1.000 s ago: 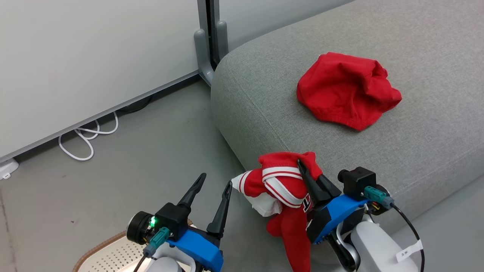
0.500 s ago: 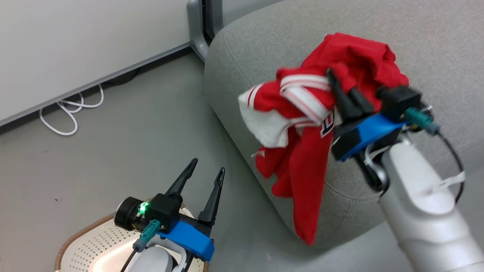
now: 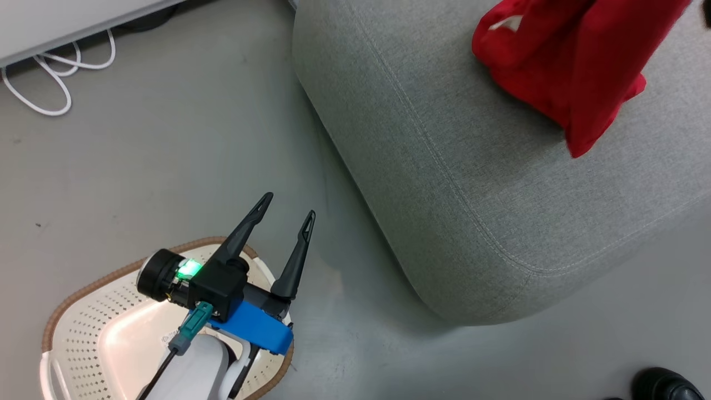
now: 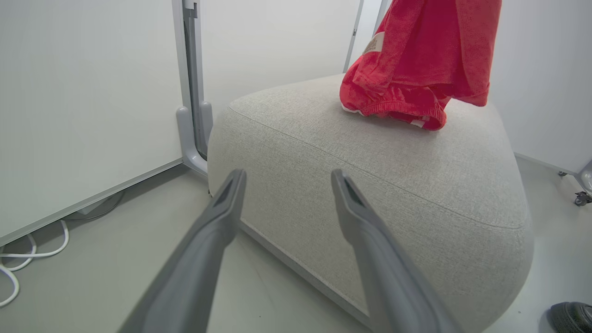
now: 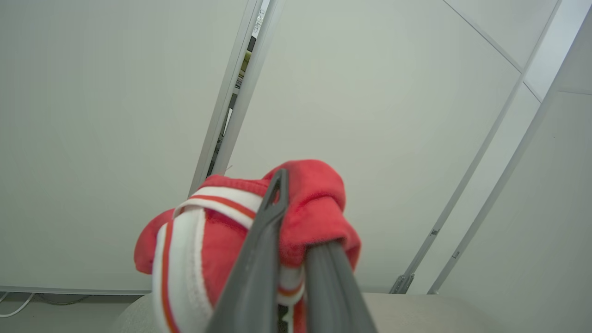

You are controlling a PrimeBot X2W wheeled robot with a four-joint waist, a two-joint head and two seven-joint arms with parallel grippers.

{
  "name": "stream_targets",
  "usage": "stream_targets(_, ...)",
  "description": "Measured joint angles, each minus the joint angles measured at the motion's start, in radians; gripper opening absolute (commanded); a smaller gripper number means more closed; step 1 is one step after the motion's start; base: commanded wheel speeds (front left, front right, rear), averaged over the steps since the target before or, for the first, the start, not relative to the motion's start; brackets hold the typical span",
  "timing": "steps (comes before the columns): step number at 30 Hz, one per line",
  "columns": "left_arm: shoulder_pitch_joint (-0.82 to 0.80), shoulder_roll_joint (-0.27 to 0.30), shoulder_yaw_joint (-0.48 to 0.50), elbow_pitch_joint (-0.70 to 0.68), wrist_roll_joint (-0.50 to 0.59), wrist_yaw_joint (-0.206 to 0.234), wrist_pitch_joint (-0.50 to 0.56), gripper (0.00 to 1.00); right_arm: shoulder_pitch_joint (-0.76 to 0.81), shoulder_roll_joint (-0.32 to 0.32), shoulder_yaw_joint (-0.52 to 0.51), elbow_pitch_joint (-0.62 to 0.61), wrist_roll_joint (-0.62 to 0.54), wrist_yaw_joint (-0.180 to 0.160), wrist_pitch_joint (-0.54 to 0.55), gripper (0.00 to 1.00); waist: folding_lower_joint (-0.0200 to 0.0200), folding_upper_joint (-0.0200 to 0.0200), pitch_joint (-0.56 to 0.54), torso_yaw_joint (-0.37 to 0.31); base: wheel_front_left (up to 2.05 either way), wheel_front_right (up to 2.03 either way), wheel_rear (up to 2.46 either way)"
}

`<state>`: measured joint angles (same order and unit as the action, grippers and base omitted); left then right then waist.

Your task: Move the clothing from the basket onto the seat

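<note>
Clothing [image 3: 561, 61]: red, at 1 o'clk in head view, over the top of the seat [image 3: 472, 183]. One piece w/ white-and-red trim is clamped btw the fingers of the right gripper [image 5: 296, 240]. Its wrist view shows them pinched together on the fabric, which bunches over the tips, w/ the seat's edge below at 6 o'clk. In left wrist view red cloth w/ a pale label hangs at 1 o'clk over a red heap w/ a gathered hem lying on the seat top. Can't tell where one piece ends and the other starts.

Seat: grey, rounded corner w/ stitched seam, runs from centre to 3 o'clk in head view and stands on the grey floor [image 3: 166, 166].

Basket [image 3: 94, 322]: cream, perforated, brown rim, at 7 o'clk on the floor, apart from the seat.

Left gripper [image 3: 289, 205]: above the basket's near-seat side, fingers spread wide w/ nothing btw them, pointing to 1 o'clk, green light lit behind them.

White cable [image 3: 50, 114] loops at 10 o'clk by the wall base. Dark shoe [image 3: 664, 384] at 5 o'clk on the floor.
</note>
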<state>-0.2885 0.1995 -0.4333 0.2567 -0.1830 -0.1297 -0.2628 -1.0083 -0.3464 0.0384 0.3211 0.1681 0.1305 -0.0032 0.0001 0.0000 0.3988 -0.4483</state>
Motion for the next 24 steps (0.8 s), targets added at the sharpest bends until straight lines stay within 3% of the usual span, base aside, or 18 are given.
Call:
stream_targets(6, -0.035, 0.045, -0.005, -0.054, 0.015, 0.000, 0.000, 1.00, -0.082, -0.056, -0.150, -0.081, 0.007, 0.000, 0.043, 0.00, 0.0000, 0.0000, 0.087, 0.007, 0.00, 0.00, 0.00)
stream_targets(11, -0.065, 0.091, -0.003, -0.122, 0.034, 0.000, 0.011, 1.00, -0.100, -0.078, -0.244, -0.071, -0.016, 0.000, 0.007, 0.00, 0.0001, 0.0000, 0.170, 0.011, 0.00, 0.00, 0.00)
stream_targets(18, -0.083, 0.141, 0.002, -0.228, 0.046, 0.001, 0.060, 1.00, -0.044, -0.047, -0.325, 0.042, -0.069, 0.000, -0.112, 0.00, 0.0002, 0.0000, 0.271, 0.016, 0.00, 0.00, 0.00)
stream_targets(24, -0.083, 0.156, -0.003, -0.278, 0.053, 0.002, 0.091, 1.00, -0.004, 0.008, -0.370, 0.213, -0.077, 0.000, -0.189, 0.00, 0.0001, 0.0000, 0.314, 0.025, 0.00, 0.00, 0.00)
